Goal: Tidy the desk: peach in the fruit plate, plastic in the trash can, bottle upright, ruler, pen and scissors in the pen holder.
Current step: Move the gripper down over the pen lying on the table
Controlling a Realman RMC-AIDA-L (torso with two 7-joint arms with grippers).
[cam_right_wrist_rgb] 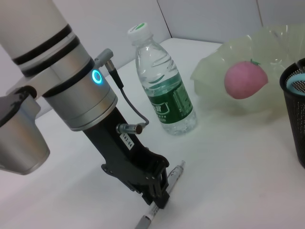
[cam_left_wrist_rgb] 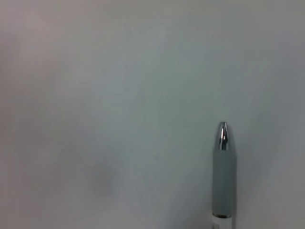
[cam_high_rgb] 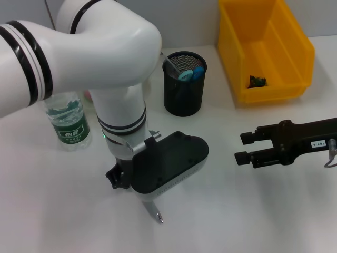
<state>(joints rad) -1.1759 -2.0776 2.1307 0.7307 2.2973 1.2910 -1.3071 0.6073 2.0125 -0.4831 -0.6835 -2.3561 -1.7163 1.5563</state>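
Right wrist view: our left claw (cam_right_wrist_rgb: 155, 191) pinches the pen (cam_right_wrist_rgb: 164, 193) on the table's near edge. Peach (cam_right_wrist_rgb: 245, 79) plated, bottle (cam_right_wrist_rgb: 164, 86) upright; pen holder (cam_high_rgb: 184, 83) awaits. Right claw (cam_high_rgb: 246, 147) hangs spread.

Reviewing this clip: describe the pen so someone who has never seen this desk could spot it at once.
Start at the upright water bottle on the robot's left side of the white desk. Nearer the robot, the left gripper is down at the desk surface over the pen. It is the only slim silver-grey stick lying flat, its metal tip poking out beneath the gripper.
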